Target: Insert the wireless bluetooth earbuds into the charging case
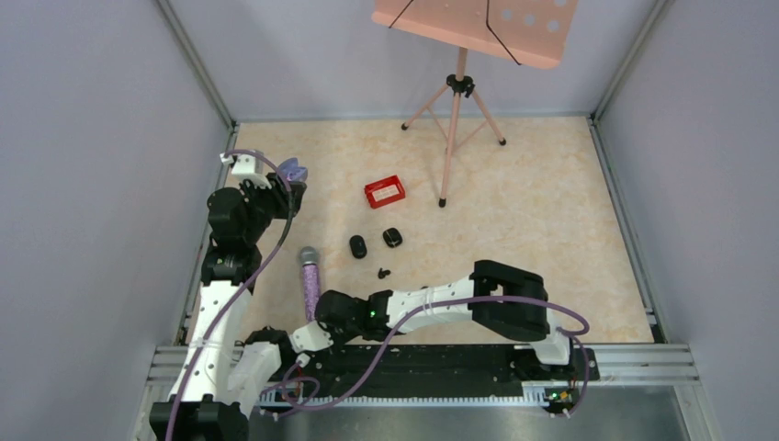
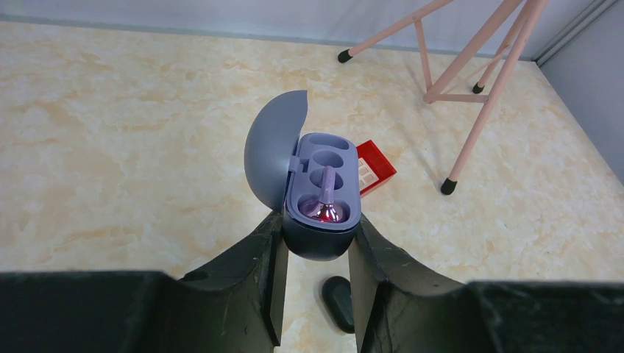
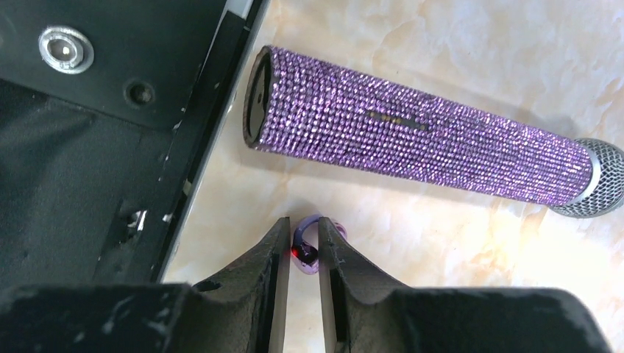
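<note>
Earbud first: the right claw (image 3: 303, 246) pinches the loose earbud (image 3: 309, 237), a tiny pink-purple bean, between its two fingers. It is low down at the near side of the table (image 3: 456, 250), just beside the flat end of the sparkly purple microphone (image 3: 419, 140) and close to the black rail (image 3: 88, 147). I cannot tell if the bud is off the table yet.

The left claw (image 2: 316, 235) is closed around the bottom of the charging case (image 2: 321, 246) and holds it up in the air at the far left. The lid (image 2: 274, 151) is flipped open to the left. The other earbud (image 2: 326, 208) sits in its hole. The empty hole (image 2: 329, 147) is just past it, farther from the claw.

I think the job now is to carry the loose earbud over to that empty hole. Here is how to do it well. Lift straight up first, so the bud does not bump the microphone. Squeeze firmly but gently, because the bud is small and smooth and could pop out. Move slowly to the left and far side. The left claw should hold the case steady with the open side up. Turn the bud so it lies the same way as the one inside. Come in from the side away from the lid, so the fingers do not hit it. Let go only when the bud sits deep in the hole.

The black cases (image 1: 357, 246) in the middle of the table are well apart from all this, so leave them alone.
</note>
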Available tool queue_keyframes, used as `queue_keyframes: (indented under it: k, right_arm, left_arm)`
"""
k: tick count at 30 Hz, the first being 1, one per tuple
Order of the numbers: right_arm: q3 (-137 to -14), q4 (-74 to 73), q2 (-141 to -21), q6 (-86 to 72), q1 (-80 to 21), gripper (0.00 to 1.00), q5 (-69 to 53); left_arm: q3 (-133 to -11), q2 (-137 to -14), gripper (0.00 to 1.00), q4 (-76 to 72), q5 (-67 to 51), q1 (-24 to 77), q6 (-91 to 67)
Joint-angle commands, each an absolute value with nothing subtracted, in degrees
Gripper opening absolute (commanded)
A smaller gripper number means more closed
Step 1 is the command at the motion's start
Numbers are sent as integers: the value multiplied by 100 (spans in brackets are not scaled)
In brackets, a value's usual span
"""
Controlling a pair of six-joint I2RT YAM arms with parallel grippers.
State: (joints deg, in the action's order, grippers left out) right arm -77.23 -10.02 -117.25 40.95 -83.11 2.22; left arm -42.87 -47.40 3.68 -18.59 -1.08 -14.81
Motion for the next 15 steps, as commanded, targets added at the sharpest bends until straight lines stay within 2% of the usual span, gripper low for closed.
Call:
queue_keyframes:
  k: [1, 7, 15]
  right_arm:
    - [-7562, -1093, -11369, 4104, -8344, 21, 332]
    - [-7587, -984, -11481, 4023, -8320, 16, 693]
    - [-7304, -771, -11025, 4059, -8194, 0, 1116]
  left_arm:
    - [-4274, -4684, 0, 49, -1955, -132, -1457]
    - [-4248, -4669, 0, -120, -1960, -133, -1505]
    - [-4260, -4677, 0, -119, -1967, -136, -1438]
